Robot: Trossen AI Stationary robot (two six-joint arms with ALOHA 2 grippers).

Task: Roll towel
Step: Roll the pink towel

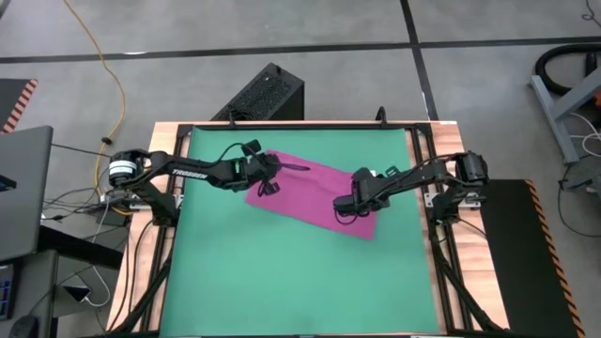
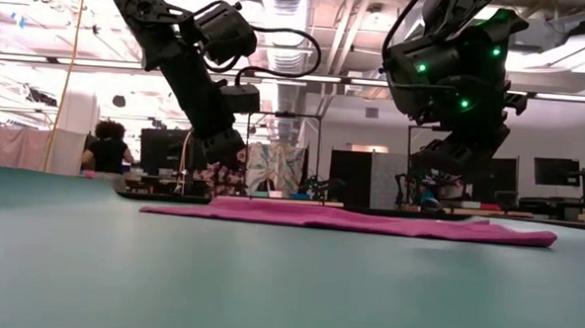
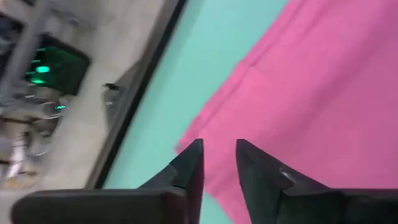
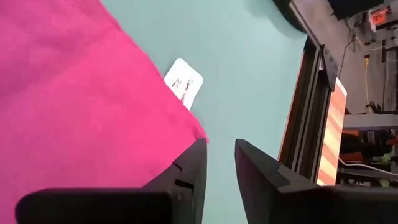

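Towel: we see the magenta towel (image 1: 315, 192) lying flat on the green mat (image 1: 235, 272), white tag (image 4: 184, 83) at its right end.
Left gripper (image 1: 269, 180): fingers slightly apart over the towel's left end, holding nothing.
Right gripper (image 1: 349, 205): fingers slightly apart above the tag corner, empty.
Advice: we should pinch both corners evenly, so the roll stays straight.

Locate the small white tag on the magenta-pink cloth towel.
The white tag sticks out from the magenta-pink towel's edge onto the green mat, near the right gripper, at the towel's end on the table's right side.
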